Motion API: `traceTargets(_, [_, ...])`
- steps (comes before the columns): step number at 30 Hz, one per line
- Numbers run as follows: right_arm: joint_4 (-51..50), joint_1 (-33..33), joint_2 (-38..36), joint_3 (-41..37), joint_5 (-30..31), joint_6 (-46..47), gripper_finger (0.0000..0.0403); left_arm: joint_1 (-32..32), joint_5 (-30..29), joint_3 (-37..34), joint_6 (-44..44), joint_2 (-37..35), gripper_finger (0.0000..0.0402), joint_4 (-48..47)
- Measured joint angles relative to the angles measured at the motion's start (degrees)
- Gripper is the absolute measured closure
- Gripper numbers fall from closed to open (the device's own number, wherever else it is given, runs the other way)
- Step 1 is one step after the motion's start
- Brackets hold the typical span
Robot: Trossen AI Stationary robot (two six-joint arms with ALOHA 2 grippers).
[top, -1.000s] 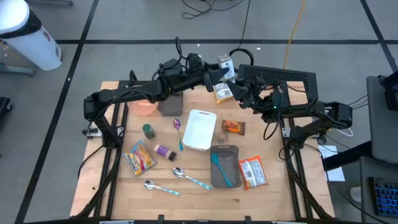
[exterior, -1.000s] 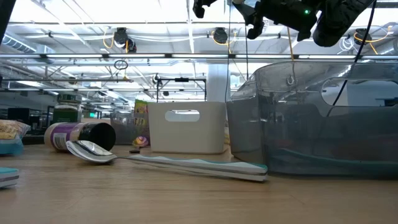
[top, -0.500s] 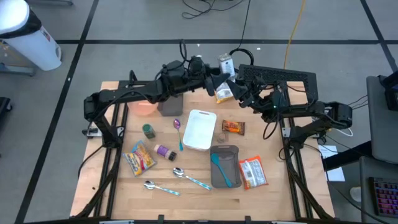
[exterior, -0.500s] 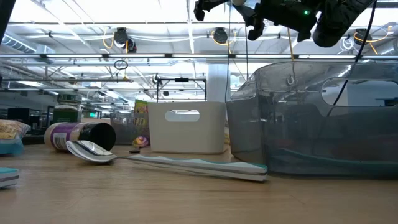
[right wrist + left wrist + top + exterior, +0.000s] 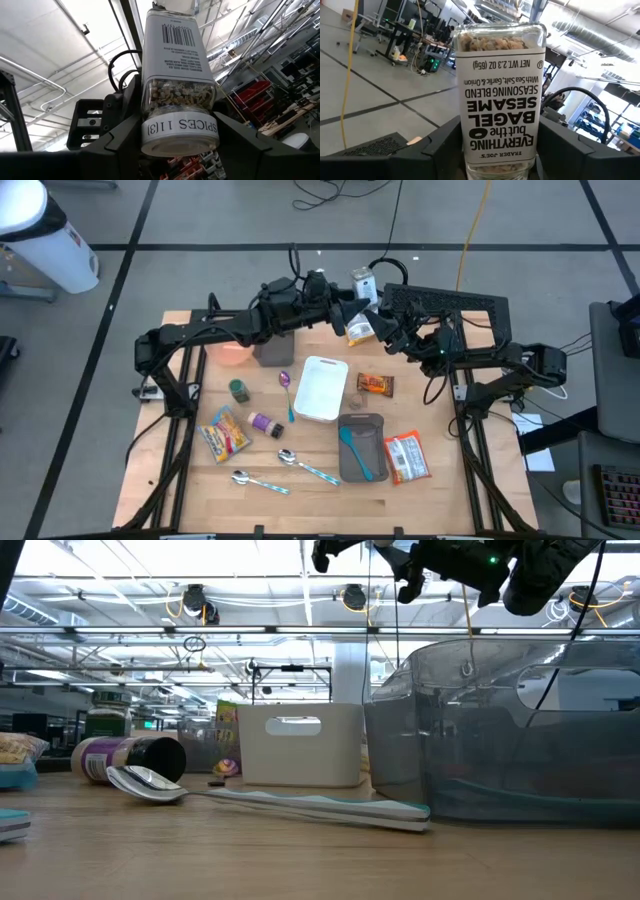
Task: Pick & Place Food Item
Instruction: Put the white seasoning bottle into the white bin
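A glass seasoning jar (image 5: pixel 362 283) with a white label and a white lid hangs high over the table's far middle. My right gripper (image 5: pixel 383 320) (image 5: pixel 180 150) comes from the right and is shut on it. My left gripper (image 5: pixel 350 305) (image 5: pixel 495 150) comes from the left. Its fingers stand close on either side of the jar's labelled body (image 5: pixel 497 100); I cannot see that they touch it. In the low view both grippers show only at the top edge (image 5: pixel 400 560). My right gripper pinches the jar's lid end (image 5: pixel 180 135) between its two fingers, which lie across the jar. The fingers slant upward from the table's right side. The jar stands out beyond them, base end away, lifted clear of the table.
Below lie a white tray (image 5: pixel 322 388), a grey bin (image 5: pixel 361 445) holding a teal utensil, snack bags (image 5: pixel 225 432) (image 5: pixel 405 457), an orange packet (image 5: pixel 376 384), a yellow bag (image 5: pixel 358 330), two small jars (image 5: pixel 240 389) (image 5: pixel 265 422), spoons (image 5: pixel 300 465) and a pink bowl (image 5: pixel 232 352).
My left gripper has tipped slightly at the jar. The jar and my right gripper have kept still.
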Motion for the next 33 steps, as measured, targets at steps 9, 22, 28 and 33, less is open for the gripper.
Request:
traceTargets(9, [-0.38, 0.02, 0.00, 0.00, -0.07, 0.59, 0.0201, 0.00, 1.17, -0.02, -0.26, 0.01, 0.0132, 0.13])
traceTargets(22, [-5.18, -0.33, -3.01, 0.02, -0.18, -2.66, 0.0201, 0.59, 1.73, 1.11, 2.54, 0.11, 0.0131, -0.26])
traceTargets(28, [-8.89, -0.84, -5.47, 0.02, -0.13, -4.90, 0.0201, 1.35, 2.82, 1.16, 2.58, 0.11, 0.0130, -0.75])
traceTargets(33, [-10.45, -1.39, -6.53, 0.02, -0.07, -5.70, 0.0201, 1.64, 3.05, 1.16, 2.80, 0.11, 0.0130, -1.73])
